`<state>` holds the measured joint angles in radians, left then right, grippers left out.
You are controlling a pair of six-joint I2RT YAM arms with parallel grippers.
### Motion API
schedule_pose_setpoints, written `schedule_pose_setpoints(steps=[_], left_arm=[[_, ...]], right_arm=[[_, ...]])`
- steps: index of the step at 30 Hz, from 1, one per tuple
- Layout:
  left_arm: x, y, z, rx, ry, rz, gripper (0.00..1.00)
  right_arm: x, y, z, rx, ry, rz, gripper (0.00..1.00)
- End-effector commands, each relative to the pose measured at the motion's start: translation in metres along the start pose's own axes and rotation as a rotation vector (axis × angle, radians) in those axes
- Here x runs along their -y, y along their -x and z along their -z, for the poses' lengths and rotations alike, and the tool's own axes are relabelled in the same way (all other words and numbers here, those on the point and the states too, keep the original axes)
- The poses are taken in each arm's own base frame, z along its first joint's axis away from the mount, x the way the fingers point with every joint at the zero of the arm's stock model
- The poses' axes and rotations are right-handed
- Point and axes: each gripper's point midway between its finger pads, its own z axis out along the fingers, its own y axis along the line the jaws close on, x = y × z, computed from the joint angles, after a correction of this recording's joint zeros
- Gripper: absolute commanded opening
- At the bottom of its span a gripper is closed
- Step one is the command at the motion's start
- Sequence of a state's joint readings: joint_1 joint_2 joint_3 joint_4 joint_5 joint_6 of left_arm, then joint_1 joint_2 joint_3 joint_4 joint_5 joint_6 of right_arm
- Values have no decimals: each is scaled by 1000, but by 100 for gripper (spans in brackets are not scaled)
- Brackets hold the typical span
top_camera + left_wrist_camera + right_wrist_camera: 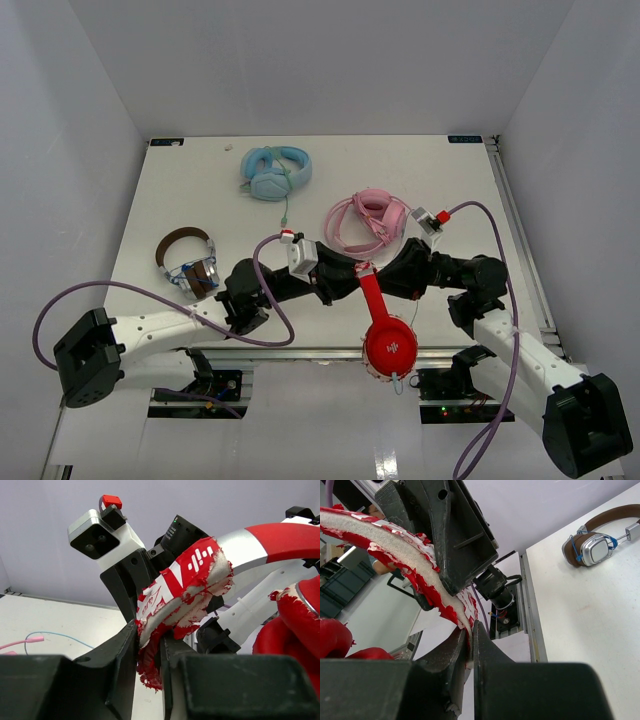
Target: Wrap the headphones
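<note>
Headphones (389,342) hang at the near table (200,190) edge, headband (372,296) clamped by the left claw (150,650) and right claw (470,635). Its flaking padding (200,580) may tear, letting them slip off.

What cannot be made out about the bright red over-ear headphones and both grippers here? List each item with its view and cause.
1. Top view: the second earcup of the bright red over-ear headphones, hidden beneath the visible one.
2. Right wrist view: the brown-and-silver headphones, cut off by the right edge.
</note>
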<state>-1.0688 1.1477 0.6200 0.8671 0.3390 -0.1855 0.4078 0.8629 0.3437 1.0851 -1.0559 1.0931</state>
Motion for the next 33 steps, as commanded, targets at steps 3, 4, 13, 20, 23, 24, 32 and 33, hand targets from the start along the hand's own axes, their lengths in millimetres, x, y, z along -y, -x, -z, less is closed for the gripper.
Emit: schedule_pose_setpoints(steps=[3,4,13,20,23,24,32,33], left_arm=[[20,18,0,82,-100,-9,8],[21,18,0,82,-106,-5,3],[20,8,-3,58,-107,23,47],[22,7,-10,44,-130,43,55],[23,6,-12,34,-143,45,43],[23,6,-12,36,-140,44,33],[9,16,-8,63,-43,41,0],[3,16,-10,53,-8,51,0]], right_arm=[[-6,5,0,28,15,-3,8],[-6,5,0,27,17,-6,8],[-10,7,-1,33,31,-4,8],[-9,6,-1,30,31,-10,8],[-9,6,-1,29,33,-12,8],[-10,7,-1,31,33,-11,8],[-1,4,-2,23,15,-30,12],[6,4,-2,27,-8,-31,27]])
